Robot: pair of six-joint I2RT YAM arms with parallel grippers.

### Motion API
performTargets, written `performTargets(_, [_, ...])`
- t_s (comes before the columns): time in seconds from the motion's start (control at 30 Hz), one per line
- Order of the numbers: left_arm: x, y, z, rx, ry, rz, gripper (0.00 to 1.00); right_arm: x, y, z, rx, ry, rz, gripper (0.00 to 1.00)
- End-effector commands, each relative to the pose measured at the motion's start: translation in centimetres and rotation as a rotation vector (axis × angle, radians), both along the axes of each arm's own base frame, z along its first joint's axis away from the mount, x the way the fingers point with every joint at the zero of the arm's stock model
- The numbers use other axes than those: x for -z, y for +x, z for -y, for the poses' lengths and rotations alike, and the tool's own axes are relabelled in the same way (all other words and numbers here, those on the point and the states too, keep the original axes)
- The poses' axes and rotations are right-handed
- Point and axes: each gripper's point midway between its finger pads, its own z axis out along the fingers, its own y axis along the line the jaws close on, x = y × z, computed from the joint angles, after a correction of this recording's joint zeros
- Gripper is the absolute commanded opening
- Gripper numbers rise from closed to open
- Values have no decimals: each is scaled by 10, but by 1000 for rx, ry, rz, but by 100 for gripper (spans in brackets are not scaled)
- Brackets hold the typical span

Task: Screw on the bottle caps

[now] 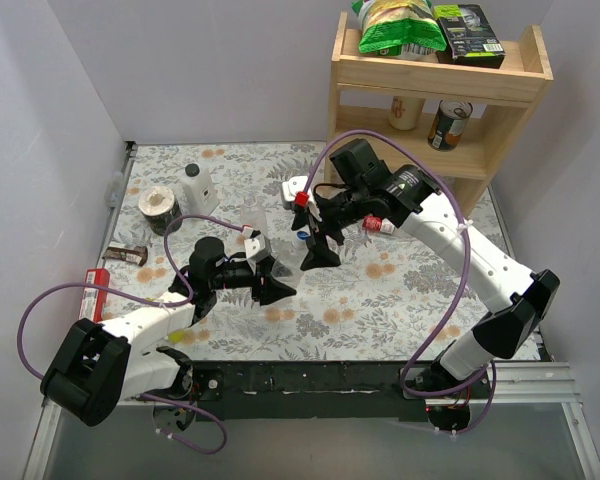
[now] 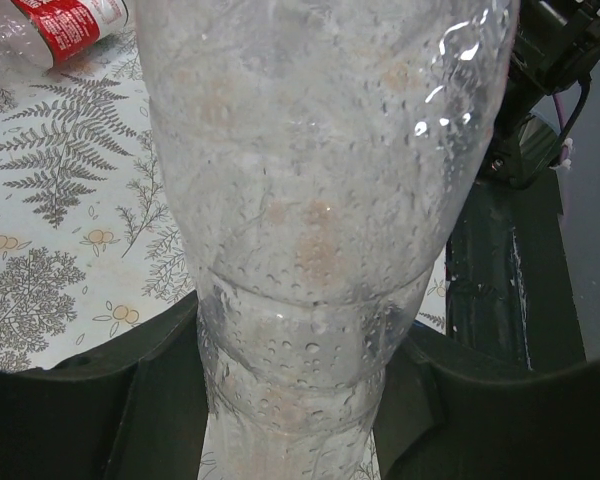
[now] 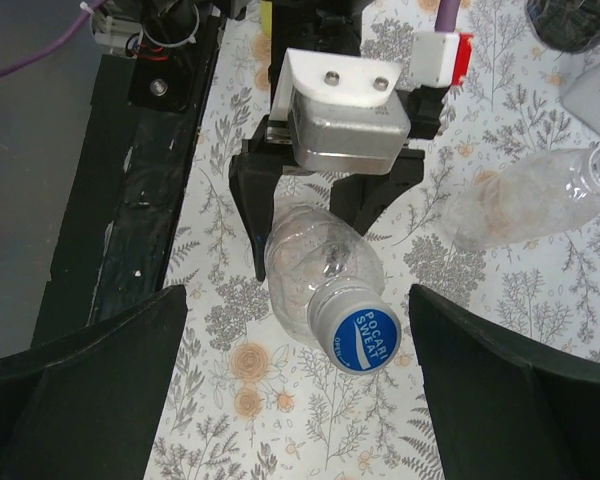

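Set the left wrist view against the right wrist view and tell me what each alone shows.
Left wrist only: a red-labelled clear plastic bottle lying on its side. Right wrist only: the held bottle's round blue plastic screw cap and the open right gripper. Both: the droplet-covered clear plastic bottle clamped in the left gripper, over the floral tablecloth.

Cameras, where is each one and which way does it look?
Top external: up high behind the left arm and right arm, both shown, looking down at the flowery table.
Left wrist: on the left arm, facing the clear plastic bottle in the left pincer.
Right wrist: above the open right pincer, looking down.
Shared: both wrists see that bottle.
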Motion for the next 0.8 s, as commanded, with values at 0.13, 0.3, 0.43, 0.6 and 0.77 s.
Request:
performTargets(0.13, [-16, 11, 3, -31, -32, 43, 0, 11, -9, 11, 1, -43, -32, 97])
performTargets(0.3, [-16, 14, 2, -64, -44, 6, 0, 10, -11, 18, 20, -51, -9, 97])
performTargets(0.43, [-18, 20, -1, -106, -67, -41, 0, 21, -10, 29, 49, -101, 6, 97])
performTargets(0.6, [-19, 23, -4, -125, -74, -47, 0, 32, -18, 45, 65, -161, -8, 98])
performTargets(0.77, [-14, 17, -4, -65, -44, -9, 0, 26, 5, 52, 213, -155, -2, 96])
